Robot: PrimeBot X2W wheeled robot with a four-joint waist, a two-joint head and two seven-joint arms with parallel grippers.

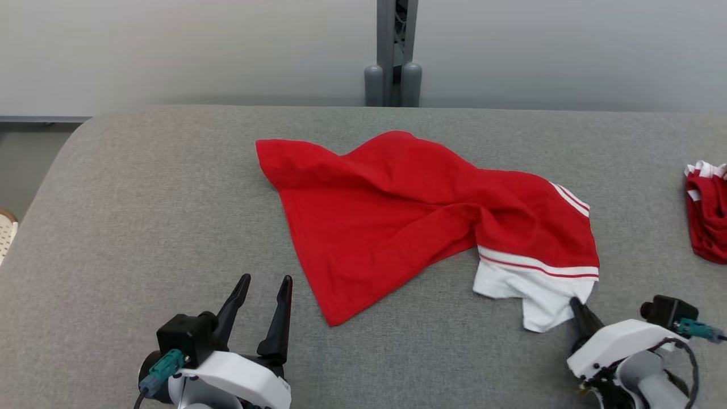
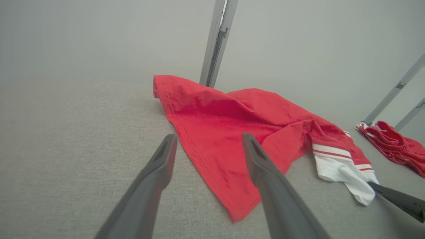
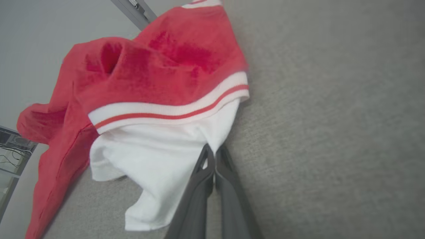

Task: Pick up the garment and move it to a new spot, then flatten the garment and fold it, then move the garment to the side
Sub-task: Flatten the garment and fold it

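From the head view, the red garment (image 1: 409, 216) lies rumpled in the middle of the grey table (image 1: 142, 199). Its white, red-striped part points toward the robot's right. The left gripper (image 1: 267, 278) hangs over bare table near the garment's pointed near corner, its fingers spread apart and touching nothing. The right gripper (image 1: 575, 302) has its tip right at the edge of the white cloth. A second bundle of red clothing (image 1: 707, 216) sits well apart at the table's right edge, and a grey post (image 1: 392, 51) stands behind the table.

The left wrist view looks between the parted fingers of the left gripper (image 2: 209, 136) at the garment (image 2: 232, 116), whose hemmed edge runs down between them. A dark finger of the right gripper (image 2: 395, 199) meets the white tip.

In the right wrist view, the right gripper (image 3: 214, 151) is pressed together, pinching the edge of the garment's white cloth (image 3: 159, 142), which droops onto the table (image 3: 332, 132).
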